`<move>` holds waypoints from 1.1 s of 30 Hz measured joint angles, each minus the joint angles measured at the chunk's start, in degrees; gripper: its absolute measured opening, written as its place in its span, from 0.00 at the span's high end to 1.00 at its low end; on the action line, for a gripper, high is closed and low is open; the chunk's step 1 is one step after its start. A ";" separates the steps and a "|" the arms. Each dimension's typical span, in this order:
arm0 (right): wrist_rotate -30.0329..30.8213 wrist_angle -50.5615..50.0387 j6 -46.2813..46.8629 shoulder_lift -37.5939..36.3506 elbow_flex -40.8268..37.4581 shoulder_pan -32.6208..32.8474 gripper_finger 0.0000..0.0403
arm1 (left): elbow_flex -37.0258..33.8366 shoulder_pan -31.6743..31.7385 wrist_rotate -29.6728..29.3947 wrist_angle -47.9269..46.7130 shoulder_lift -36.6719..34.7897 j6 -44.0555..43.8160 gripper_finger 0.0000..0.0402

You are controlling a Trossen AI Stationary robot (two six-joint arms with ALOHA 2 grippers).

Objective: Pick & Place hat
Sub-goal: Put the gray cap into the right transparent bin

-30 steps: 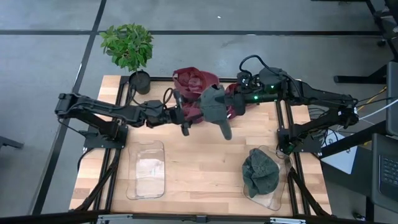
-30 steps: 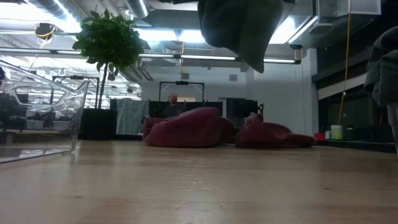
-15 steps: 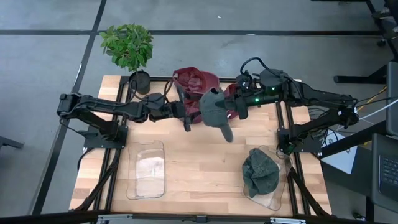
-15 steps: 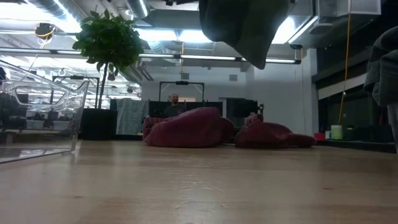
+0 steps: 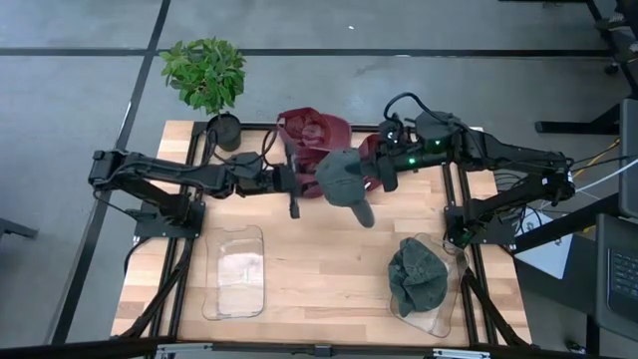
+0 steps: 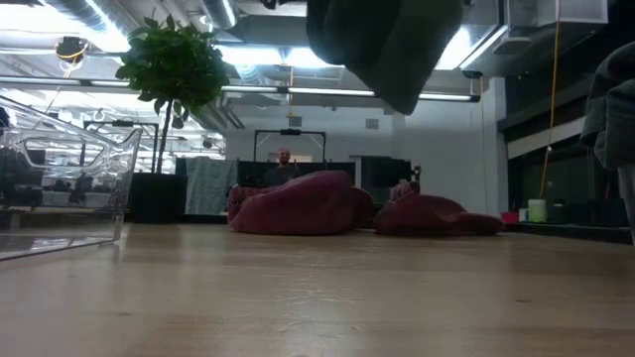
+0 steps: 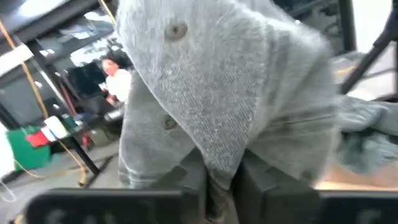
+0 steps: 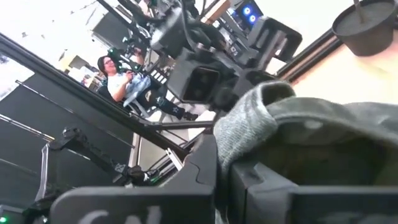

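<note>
A grey-green cap (image 5: 342,179) hangs in the air over the far middle of the table, its bill (image 5: 361,211) pointing toward the near edge. It also shows at the top of the low view (image 6: 382,50). My left gripper (image 5: 311,185) is shut on its left side. My right gripper (image 5: 375,174) is shut on its right side. My left gripper pinches a fold of the cap's knitted cloth (image 7: 219,168) between its two fingers, coming level from the table's left. The cap is lifted clear of the table. My right gripper pinches the cap's rolled edge (image 8: 239,134) between its two fingers, coming level from the table's right. The cap spans between both grippers, clear of the table.
Three dark red hats (image 5: 311,130) (image 5: 367,150) lie at the far edge, under and behind the cap. A clear tray (image 5: 235,271) lies near left. A second clear tray (image 5: 439,304) near right holds another grey-green hat (image 5: 414,274). A potted plant (image 5: 206,75) stands far left.
The cap, held aloft by both grippers, is about where it was and stays clear of the table.
</note>
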 joint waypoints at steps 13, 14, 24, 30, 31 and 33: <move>6.74 -7.72 -2.59 0.00 0.00 -0.15 0.84 | 0.02 -0.58 8.17 -23.75 -8.57 -13.21 0.94; 7.46 -8.17 -3.26 0.00 0.00 -0.15 0.82 | 0.02 -0.14 10.07 -25.79 -9.27 -15.00 0.94; 12.12 -8.38 -6.78 0.00 0.00 -0.15 0.62 | 0.00 6.00 41.93 -38.94 -13.18 -45.38 0.92; 12.15 -8.37 -7.60 0.00 -0.01 -0.15 0.60 | 0.00 8.29 48.20 -40.31 -13.27 -59.62 0.94; 12.15 -7.98 -7.59 0.00 -0.29 -0.15 0.60 | 0.00 8.60 47.21 -40.32 -13.26 -60.12 0.94; 12.15 -8.13 -7.60 0.00 -0.84 -0.15 0.60 | 0.00 9.58 45.42 -40.30 -12.95 -60.42 0.94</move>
